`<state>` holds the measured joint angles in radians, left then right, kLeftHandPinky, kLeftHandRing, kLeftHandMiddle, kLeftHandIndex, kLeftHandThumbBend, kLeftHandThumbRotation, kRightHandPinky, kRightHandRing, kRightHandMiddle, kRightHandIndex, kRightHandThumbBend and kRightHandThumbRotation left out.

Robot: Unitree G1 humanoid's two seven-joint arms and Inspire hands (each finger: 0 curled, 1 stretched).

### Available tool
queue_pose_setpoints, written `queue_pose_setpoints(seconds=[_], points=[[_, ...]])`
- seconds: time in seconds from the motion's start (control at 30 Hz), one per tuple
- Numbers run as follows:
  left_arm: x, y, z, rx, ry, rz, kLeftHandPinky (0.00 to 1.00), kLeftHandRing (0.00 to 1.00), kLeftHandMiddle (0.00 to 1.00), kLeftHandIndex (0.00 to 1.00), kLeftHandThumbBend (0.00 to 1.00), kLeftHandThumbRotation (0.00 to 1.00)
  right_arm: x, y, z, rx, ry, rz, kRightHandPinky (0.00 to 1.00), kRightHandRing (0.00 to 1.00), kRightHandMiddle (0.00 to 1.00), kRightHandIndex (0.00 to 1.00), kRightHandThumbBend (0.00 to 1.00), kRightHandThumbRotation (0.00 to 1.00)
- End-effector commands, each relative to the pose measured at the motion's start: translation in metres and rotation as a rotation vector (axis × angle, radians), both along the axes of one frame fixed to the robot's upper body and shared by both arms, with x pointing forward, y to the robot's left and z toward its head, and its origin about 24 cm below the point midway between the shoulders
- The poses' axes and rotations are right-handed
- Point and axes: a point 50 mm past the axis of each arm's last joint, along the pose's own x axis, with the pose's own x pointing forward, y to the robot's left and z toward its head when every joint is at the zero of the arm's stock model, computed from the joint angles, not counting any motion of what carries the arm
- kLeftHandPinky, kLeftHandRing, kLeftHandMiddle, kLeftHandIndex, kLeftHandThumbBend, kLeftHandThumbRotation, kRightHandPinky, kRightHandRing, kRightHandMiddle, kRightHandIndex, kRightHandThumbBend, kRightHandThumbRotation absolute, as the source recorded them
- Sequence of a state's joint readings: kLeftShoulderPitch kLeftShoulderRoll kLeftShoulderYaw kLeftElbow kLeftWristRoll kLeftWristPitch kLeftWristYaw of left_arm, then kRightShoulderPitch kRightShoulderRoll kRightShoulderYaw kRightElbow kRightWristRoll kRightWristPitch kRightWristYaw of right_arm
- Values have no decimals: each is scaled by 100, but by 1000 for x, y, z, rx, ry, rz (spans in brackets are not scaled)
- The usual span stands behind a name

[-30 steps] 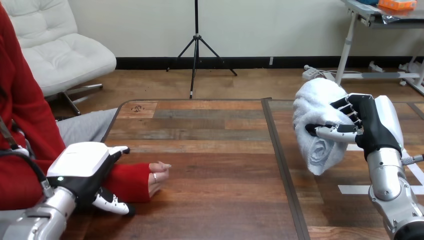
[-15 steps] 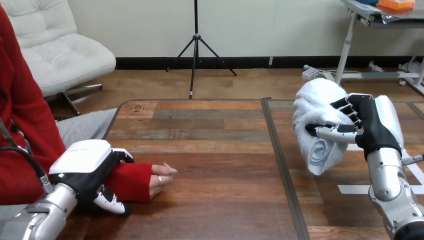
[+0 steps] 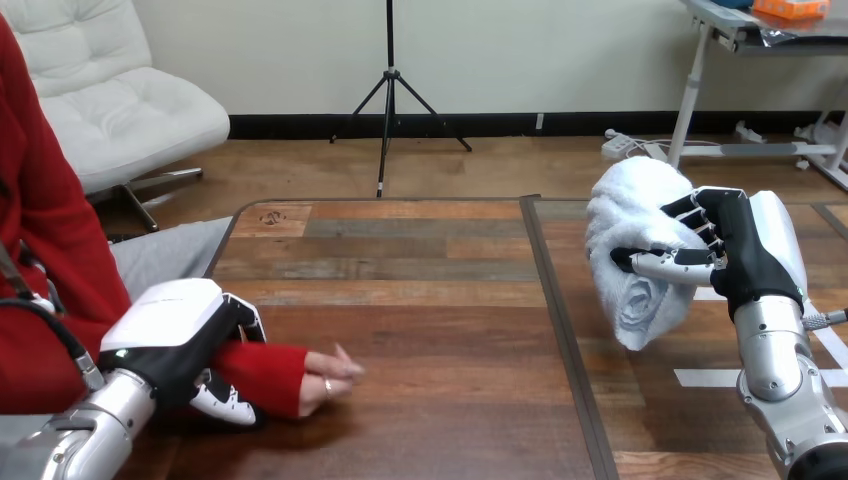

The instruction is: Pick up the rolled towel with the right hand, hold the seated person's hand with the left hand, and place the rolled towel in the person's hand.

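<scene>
Spanning the space beneath both arms, a brown wooden plank table (image 3: 430,300) is seen with a dark seam down its middle. A white rolled terry towel (image 3: 630,225) is held up off the tabletop at the right, gripped by the right hand (image 3: 745,250). The fingers are curled round the roll's far side and the thumb is pressed across its near side, so that the spiral end hangs just below the thumb. The left hand (image 3: 170,335) is closed on the person's wrist over the red sleeve (image 3: 268,368), with the fingers wrapped over the top of it and the thumb tucked beneath. Just beyond those fingertips the person's hand (image 3: 325,377) is rested on the wood, loosely curled, well apart from the towel.
</scene>
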<state>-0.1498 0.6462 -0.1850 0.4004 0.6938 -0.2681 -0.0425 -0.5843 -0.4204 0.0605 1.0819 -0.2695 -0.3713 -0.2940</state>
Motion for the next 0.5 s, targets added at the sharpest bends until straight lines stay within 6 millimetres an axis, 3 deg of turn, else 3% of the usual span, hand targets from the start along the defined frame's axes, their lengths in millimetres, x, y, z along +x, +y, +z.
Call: queue_pose_setpoints(seconds=[0.0, 0.47], points=[[8, -2, 7, -19, -27, -7, 20, 24, 31, 32, 73, 0, 15, 3, 34, 24, -143, 5, 37, 43, 46, 45, 73, 0], [8, -3, 8, -36, -32, -21, 16, 21, 29, 31, 73, 0, 16, 3, 34, 24, -139, -4, 38, 43, 46, 45, 73, 0]])
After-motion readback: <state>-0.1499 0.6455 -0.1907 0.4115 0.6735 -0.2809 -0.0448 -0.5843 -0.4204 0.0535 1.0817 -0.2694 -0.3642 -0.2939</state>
